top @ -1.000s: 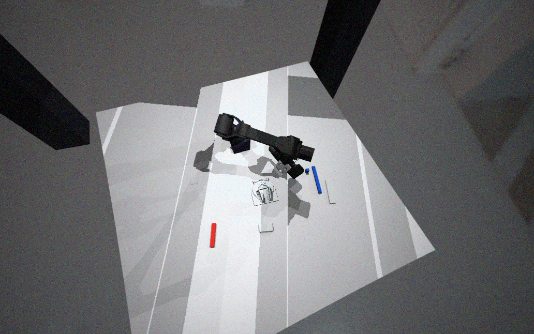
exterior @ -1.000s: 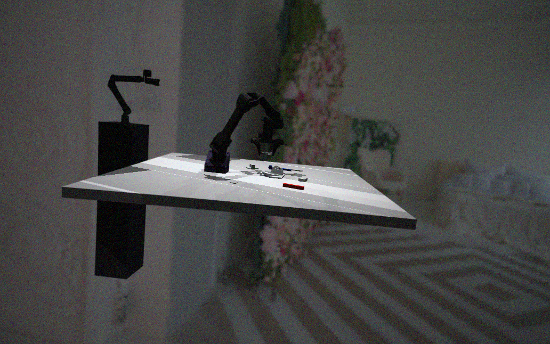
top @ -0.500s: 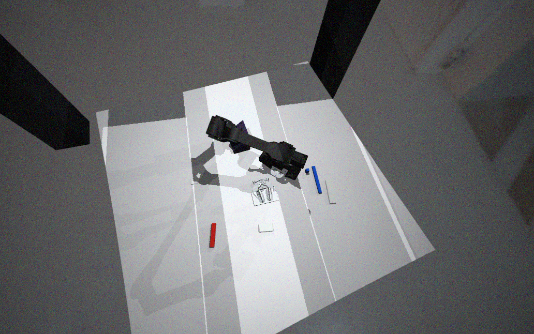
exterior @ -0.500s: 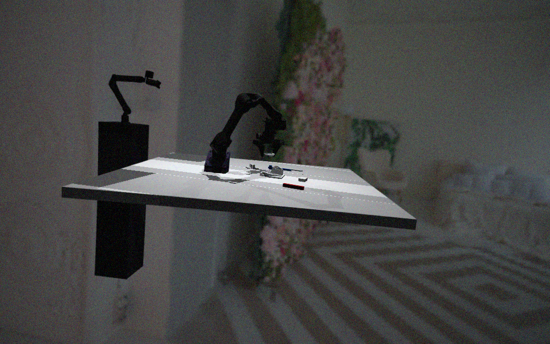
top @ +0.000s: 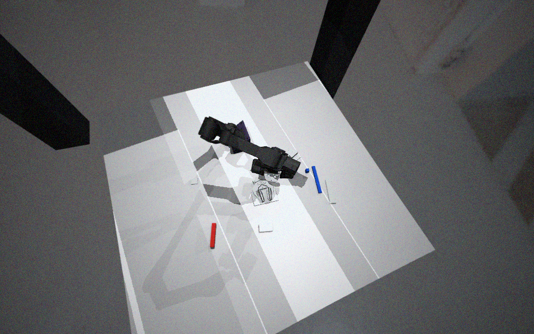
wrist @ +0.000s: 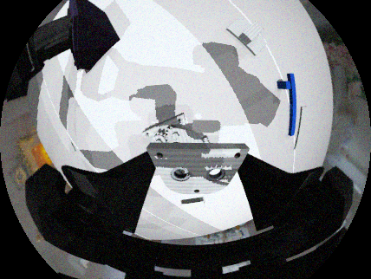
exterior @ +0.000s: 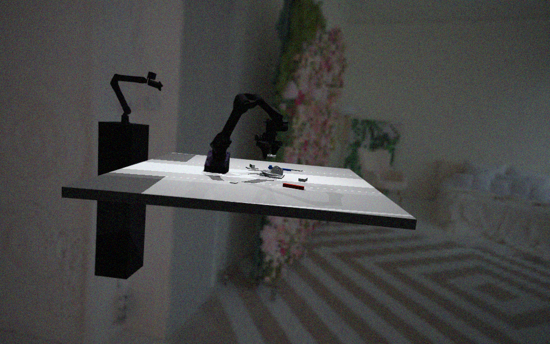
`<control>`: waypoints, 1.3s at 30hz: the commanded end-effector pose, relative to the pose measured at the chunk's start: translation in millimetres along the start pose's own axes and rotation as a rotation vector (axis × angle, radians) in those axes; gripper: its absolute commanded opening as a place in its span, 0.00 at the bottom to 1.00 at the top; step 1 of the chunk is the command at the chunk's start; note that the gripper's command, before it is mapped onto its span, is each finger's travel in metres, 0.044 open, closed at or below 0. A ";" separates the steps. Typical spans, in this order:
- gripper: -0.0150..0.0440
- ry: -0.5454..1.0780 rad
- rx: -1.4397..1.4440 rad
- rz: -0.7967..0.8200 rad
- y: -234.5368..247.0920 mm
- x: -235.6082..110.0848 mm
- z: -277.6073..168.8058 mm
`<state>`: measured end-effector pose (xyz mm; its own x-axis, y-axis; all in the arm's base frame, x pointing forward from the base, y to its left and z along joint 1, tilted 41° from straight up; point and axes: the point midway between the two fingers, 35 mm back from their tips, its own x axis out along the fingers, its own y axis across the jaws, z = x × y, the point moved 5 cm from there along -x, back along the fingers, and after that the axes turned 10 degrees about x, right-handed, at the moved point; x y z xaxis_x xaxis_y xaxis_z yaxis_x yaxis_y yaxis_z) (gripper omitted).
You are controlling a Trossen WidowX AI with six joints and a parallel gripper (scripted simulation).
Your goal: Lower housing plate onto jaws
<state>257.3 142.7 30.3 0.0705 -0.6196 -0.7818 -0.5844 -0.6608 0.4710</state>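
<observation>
Currently holding the pale plate (top: 271,176) (exterior: 271,155) (wrist: 197,162) between the jaws, set fairly wide and gripping from both sides. Hanging above the worktop (top: 366,220) (exterior: 243,204) (wrist: 173,26), well clear of the surface in the exterior view. Carried at the low end of the jaws, with the straight edge, two large holes and rounded edge all showing in the wrist view. Not seated on the pale assembly (top: 264,193) (exterior: 274,172) (wrist: 166,131), but raised above and apart from it. Seen from the top, just beside that assembly, near its arm-side edge; seen from the wrist, partly hiding it. Cannot tell whether exactly level. Lying farther off, near each other: a blue bar (top: 316,179) (exterior: 290,169) (wrist: 292,104) and a blue cube (top: 307,170) (exterior: 269,166) (wrist: 283,84). Also resting on the worktop, apart from the assembly: a red bar (top: 213,235) (exterior: 293,186) and a small pale block (top: 265,227) (exterior: 302,179).
</observation>
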 end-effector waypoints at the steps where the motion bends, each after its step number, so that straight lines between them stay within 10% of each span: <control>1: 0.85 0.002 -0.111 0.015 9.2 3.5 -6.7; 39: 0.85 0.003 -0.408 0.028 28.5 7.3 -25.7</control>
<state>262.8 109.5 48.7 0.0633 -0.6364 -0.7688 -0.2235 -0.7598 0.6105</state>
